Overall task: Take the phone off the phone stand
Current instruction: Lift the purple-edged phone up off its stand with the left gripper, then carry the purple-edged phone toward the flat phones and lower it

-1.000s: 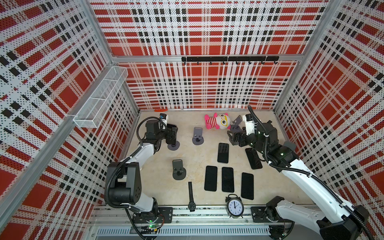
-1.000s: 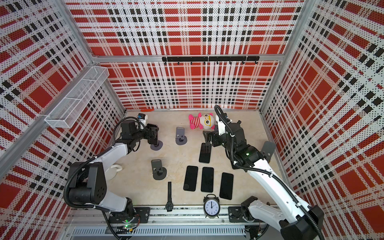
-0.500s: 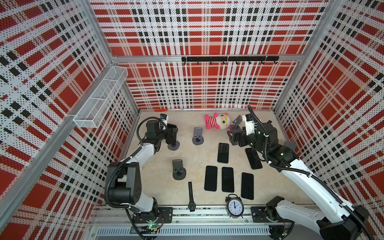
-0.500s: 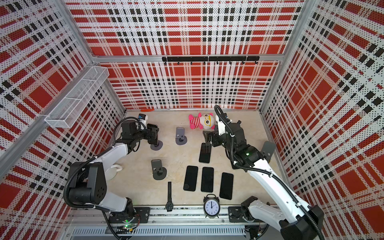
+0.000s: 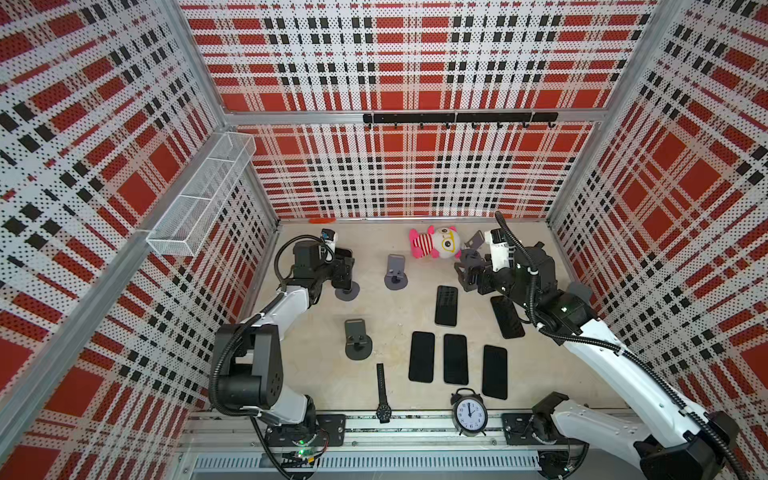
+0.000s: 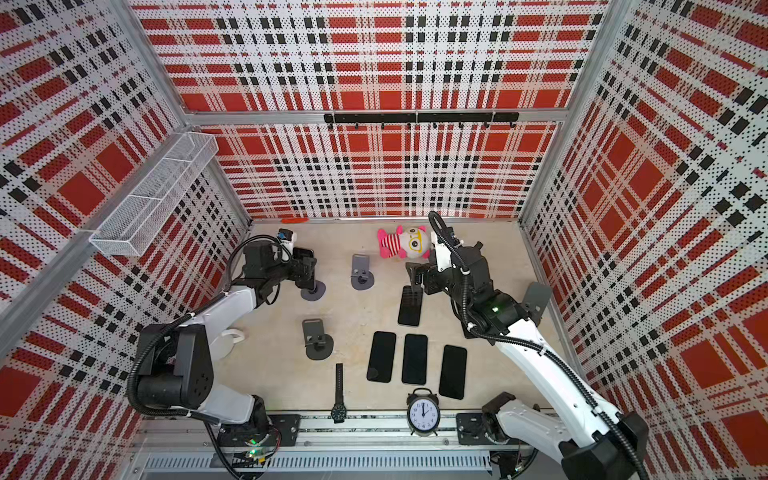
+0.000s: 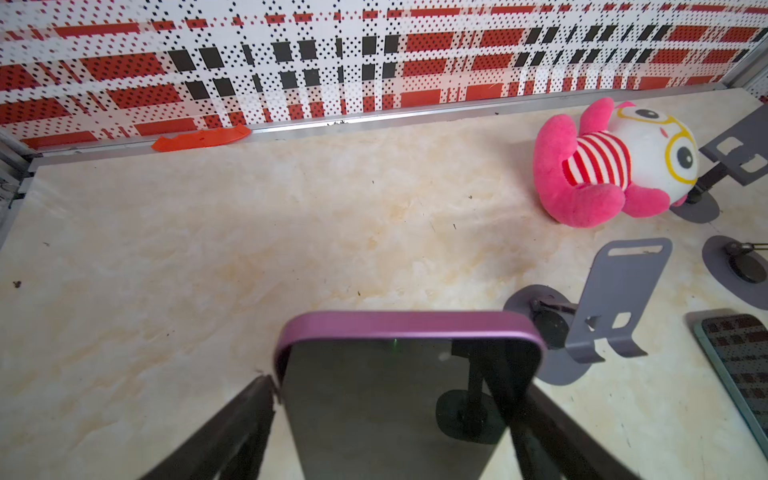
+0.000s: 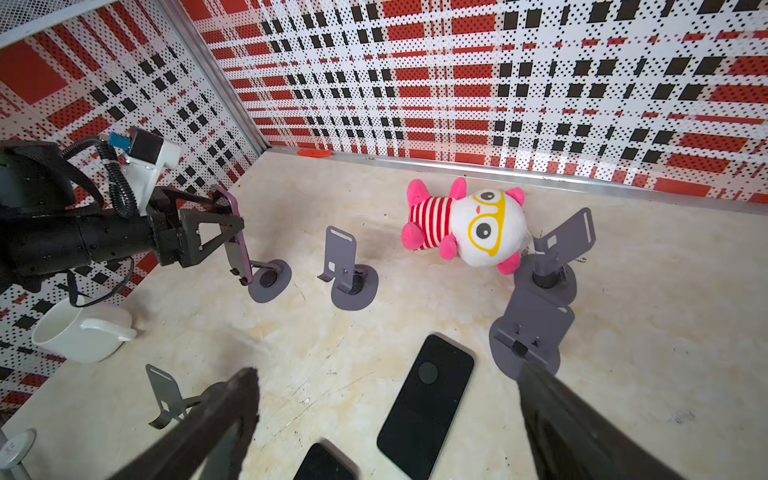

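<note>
The phone (image 7: 399, 395), dark-screened with a purple rim, leans upright on a grey phone stand (image 8: 270, 284) at the back left of the table. My left gripper (image 7: 403, 386) reaches in level from the left and is closing around the phone, one finger beside each long side. In both top views the gripper (image 5: 343, 270) covers most of the phone (image 5: 344, 252), and only the stand's round base (image 5: 347, 291) shows below it. My right gripper (image 8: 386, 374) hovers open and empty at the back right (image 5: 467, 274), above a dark phone lying flat (image 8: 426, 399).
Empty grey stands (image 5: 395, 272) (image 5: 356, 338) rise mid-table, and two more (image 8: 552, 249) stand by a pink plush toy (image 5: 434, 243). Several dark phones (image 5: 455, 359) lie flat. At the front edge are a watch (image 5: 381, 392) and an alarm clock (image 5: 469, 413). A white cup (image 8: 83, 332) sits at left.
My left gripper's jaws have closed in slightly towards the sides of the phone. Neither arm has visibly moved, and the right gripper stays open.
</note>
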Motion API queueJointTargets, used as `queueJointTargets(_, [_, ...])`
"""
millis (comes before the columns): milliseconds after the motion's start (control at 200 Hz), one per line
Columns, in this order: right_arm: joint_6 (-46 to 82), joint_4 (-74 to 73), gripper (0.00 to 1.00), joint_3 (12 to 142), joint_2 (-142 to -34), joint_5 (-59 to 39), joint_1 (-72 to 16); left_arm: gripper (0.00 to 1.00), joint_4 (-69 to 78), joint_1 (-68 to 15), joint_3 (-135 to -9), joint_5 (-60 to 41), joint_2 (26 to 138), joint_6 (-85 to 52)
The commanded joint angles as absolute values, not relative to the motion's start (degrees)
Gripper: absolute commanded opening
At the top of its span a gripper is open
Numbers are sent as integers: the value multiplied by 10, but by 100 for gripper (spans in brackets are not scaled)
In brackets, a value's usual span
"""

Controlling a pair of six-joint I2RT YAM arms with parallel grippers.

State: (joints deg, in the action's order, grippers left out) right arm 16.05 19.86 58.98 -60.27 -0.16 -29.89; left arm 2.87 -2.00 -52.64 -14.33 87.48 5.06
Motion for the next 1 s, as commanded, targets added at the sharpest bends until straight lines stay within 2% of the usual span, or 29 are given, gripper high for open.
queueJointTargets(0, [150, 189, 100, 579, -587, 2, -301, 86, 18, -25, -530, -145, 863, 54])
queueJointTargets(130, [150, 186, 100, 573, -583, 5, -301, 81, 21, -30, -535, -138, 854, 32])
queueJointTargets(496, [146, 178, 100, 563, -582, 8, -301, 77, 4, -54, -555, -99, 825, -3])
queueJointTargets(777, [145, 168, 100, 555, -581, 13, -301, 76, -5, -81, -566, -51, 769, -30])
queueJointTargets(997, [147, 158, 100, 553, -589, 9, -301, 75, -3, -137, -571, -40, 752, -60])
